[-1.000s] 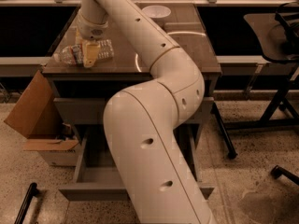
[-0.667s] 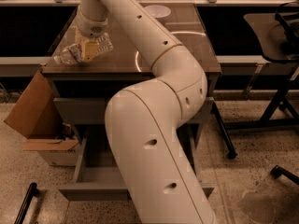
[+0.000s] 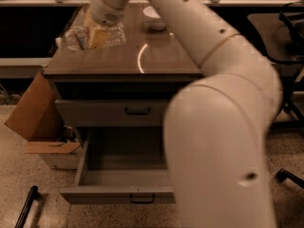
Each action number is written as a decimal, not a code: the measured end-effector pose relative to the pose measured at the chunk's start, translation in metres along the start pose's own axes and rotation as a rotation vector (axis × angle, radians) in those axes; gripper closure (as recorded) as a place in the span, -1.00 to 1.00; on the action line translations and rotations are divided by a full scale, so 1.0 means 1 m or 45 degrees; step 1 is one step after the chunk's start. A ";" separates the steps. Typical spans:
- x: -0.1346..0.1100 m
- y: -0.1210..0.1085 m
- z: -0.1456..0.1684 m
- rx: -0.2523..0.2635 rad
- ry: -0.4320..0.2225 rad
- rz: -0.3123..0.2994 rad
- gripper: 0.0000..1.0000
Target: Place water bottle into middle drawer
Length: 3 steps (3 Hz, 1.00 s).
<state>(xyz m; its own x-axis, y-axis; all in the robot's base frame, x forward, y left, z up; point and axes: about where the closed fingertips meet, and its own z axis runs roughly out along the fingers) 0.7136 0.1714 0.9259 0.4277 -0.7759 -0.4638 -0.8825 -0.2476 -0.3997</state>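
Note:
The water bottle [image 3: 76, 37] is clear and ribbed, with a label band, and lies sideways with its cap pointing left. My gripper [image 3: 99, 35] comes down from the arm above, is shut on its middle and holds it just above the left part of the wooden counter [image 3: 142, 61]. The middle drawer [image 3: 118, 196] is pulled open below and shows a bare grey inside. The drawer front above it [image 3: 109, 112] is closed. My arm's large elbow covers the right part of both drawers.
A white bowl [image 3: 154, 16] stands at the back of the counter. An open cardboard box [image 3: 35, 115] leans on the floor left of the cabinet. A dark chair [image 3: 280, 27] and its wheeled base [image 3: 285, 175] are at the right. A black bar [image 3: 26, 208] lies bottom left.
The gripper has lifted the bottle up off the counter's left edge. The arm's elbow has swung to the right, uncovering more of the open drawer.

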 end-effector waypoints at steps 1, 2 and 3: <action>-0.016 0.028 -0.052 0.115 -0.149 0.143 1.00; 0.012 0.053 -0.048 0.096 -0.128 0.198 1.00; 0.012 0.053 -0.048 0.096 -0.128 0.198 1.00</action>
<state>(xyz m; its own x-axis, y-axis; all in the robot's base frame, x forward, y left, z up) 0.6628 0.1211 0.9377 0.3082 -0.7386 -0.5996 -0.9240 -0.0825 -0.3733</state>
